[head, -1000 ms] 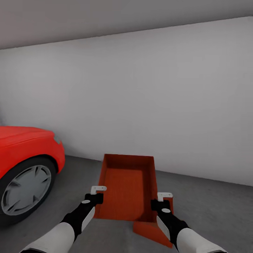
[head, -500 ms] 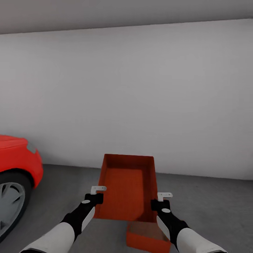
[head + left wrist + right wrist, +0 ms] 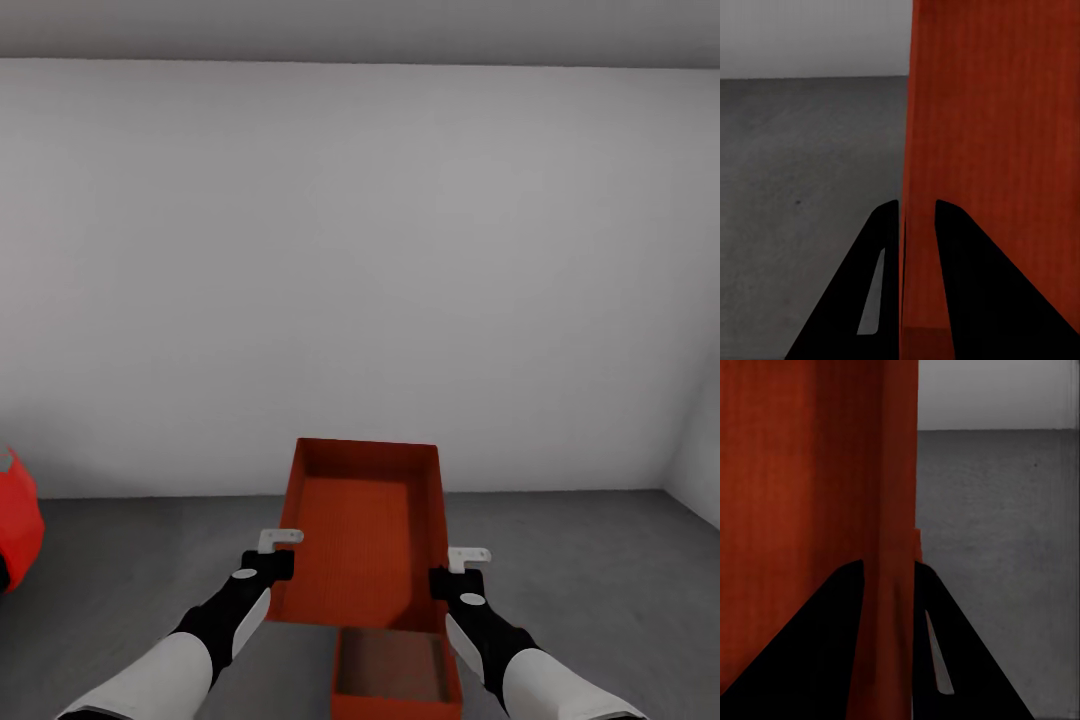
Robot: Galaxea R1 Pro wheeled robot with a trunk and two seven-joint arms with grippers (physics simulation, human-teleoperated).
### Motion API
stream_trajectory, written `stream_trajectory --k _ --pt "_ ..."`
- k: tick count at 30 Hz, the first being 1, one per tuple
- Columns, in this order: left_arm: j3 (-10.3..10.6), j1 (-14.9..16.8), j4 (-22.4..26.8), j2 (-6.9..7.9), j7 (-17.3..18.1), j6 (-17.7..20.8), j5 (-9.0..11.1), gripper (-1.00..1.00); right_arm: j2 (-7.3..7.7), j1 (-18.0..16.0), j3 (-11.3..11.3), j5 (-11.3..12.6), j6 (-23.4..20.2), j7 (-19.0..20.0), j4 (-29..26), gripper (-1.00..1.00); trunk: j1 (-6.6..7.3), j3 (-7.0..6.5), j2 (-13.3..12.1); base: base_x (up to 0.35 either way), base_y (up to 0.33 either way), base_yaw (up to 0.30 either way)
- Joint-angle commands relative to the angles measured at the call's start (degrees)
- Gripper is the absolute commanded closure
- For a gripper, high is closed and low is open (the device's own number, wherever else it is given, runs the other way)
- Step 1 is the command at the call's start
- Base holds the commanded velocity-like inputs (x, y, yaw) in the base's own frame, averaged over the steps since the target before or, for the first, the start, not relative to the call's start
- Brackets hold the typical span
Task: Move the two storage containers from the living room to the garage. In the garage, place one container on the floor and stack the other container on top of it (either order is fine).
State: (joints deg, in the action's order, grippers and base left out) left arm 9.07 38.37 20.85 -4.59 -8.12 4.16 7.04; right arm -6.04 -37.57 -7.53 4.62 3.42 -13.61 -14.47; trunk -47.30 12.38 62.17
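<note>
Left gripper (image 3: 277, 560) clamped on left wall of held bin (image 3: 362, 535); right gripper (image 3: 452, 572) clamped on its right wall. Wrist views: dark fingers (image 3: 881, 247) straddling orange wall, same on right (image 3: 851, 585). Bin held level above grey floor (image 3: 590, 570). Second bin (image 3: 395, 668) on floor, just under held bin's near edge. Versus earlier: view swung right, red car (image 3: 15, 525) nearly out at left, floor bin now centred below. Both arms stretched forward, symmetric.
</note>
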Motion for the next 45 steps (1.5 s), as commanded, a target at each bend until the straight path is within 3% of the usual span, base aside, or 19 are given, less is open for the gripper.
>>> stream_trajectory --k 1,9,32,45 --pt "-0.2 0.0 0.3 1.34 -1.4 -2.1 -0.5 1.0 0.02 0.0 0.3 1.1 0.3 -0.4 0.2 1.0 -0.01 0.08 0.1 0.009 0.0 -0.285" --pt "-0.1 0.0 0.1 1.34 -1.4 -4.9 -0.5 1.0 0.05 0.0 0.3 1.1 0.3 -0.4 0.2 1.0 -0.01 0.08 0.1 0.001 0.0 -0.156" --pt "-0.1 0.0 -0.1 1.27 -1.4 -5.1 -0.5 1.0 0.06 0.0 0.3 1.1 0.4 -0.3 0.2 1.0 -0.01 0.08 0.1 0.004 0.0 -0.003" --pt "-0.1 0.0 -0.1 1.25 -1.4 -5.1 -0.5 1.0 0.06 0.0 0.3 1.1 0.4 -0.3 0.2 1.0 -0.01 0.08 0.1 0.29 -0.022 0.0"
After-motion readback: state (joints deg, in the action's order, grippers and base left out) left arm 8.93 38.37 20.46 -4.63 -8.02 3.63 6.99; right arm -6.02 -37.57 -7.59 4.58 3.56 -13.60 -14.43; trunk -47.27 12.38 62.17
